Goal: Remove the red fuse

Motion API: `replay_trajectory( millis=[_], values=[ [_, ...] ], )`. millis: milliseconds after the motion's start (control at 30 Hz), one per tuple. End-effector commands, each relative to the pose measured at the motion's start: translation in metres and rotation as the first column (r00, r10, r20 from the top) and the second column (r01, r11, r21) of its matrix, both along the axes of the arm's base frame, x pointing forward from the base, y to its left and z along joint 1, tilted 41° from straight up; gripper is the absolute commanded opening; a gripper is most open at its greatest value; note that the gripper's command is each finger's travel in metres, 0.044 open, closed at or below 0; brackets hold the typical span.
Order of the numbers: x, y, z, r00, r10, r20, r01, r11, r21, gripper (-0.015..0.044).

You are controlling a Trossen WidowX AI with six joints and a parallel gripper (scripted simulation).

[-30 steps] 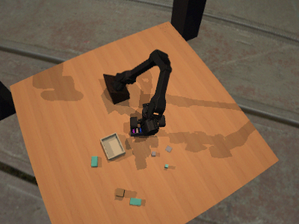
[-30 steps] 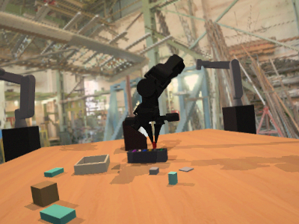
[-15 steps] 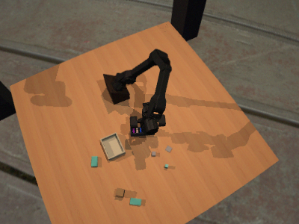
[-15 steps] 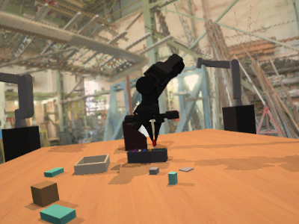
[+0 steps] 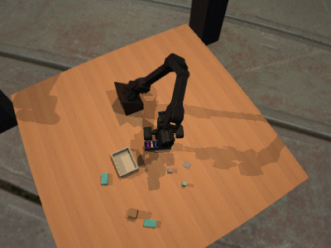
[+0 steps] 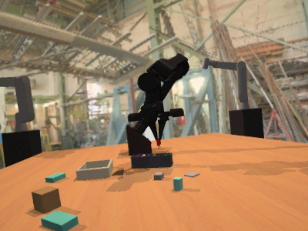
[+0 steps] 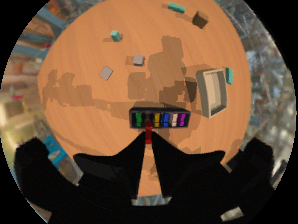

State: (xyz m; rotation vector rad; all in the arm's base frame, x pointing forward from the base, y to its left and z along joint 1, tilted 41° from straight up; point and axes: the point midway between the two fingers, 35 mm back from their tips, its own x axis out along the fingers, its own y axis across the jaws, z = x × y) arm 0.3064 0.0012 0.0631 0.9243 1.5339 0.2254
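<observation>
My gripper (image 6: 159, 139) (image 7: 148, 133) is shut on the red fuse (image 6: 159, 142) (image 7: 148, 134). In the exterior view the fuse hangs upright above the fuse block (image 6: 152, 162) (image 7: 160, 126), with a gap between its lower end and the block's top. The dark block holds a green, a yellow, a blue, a pale and a magenta fuse; an empty slot shows between green and yellow in the wrist view. In the top view the arm hides the red fuse and part of the block. The tray (image 5: 134, 161) (image 6: 95, 175) (image 7: 202, 95) stands beside the block and is empty.
A brown block (image 5: 132, 213) (image 6: 46, 199) (image 7: 200, 19) and flat teal blocks (image 5: 104, 178) (image 6: 59, 221) lie beyond the tray. A small grey cube (image 6: 159, 176) (image 7: 138, 60), a flat grey piece (image 5: 187, 164) (image 7: 106, 73) and a small teal block (image 6: 178, 184) (image 7: 116, 36) lie in front of the fuse block.
</observation>
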Motion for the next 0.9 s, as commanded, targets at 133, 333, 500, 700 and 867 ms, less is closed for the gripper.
replay_trajectory(
  millis=[133,333,500,700,867],
  values=[
    [0.003,-0.011,-0.001,1.0,0.001,0.005,-0.001,1.0,-0.011,0.0],
    [0.01,-0.041,-0.022,1.0,-0.002,0.005,0.003,1.0,-0.022,0.0],
    [0.013,-0.065,-0.04,1.0,-0.004,0.004,0.004,1.0,-0.028,0.0],
    [0.012,-0.094,-0.064,1.0,-0.004,0.003,0.004,0.999,-0.032,0.0],
    [0.008,-0.118,-0.084,1.0,-0.003,0.003,0.003,0.999,-0.032,0.0]
  ],
)
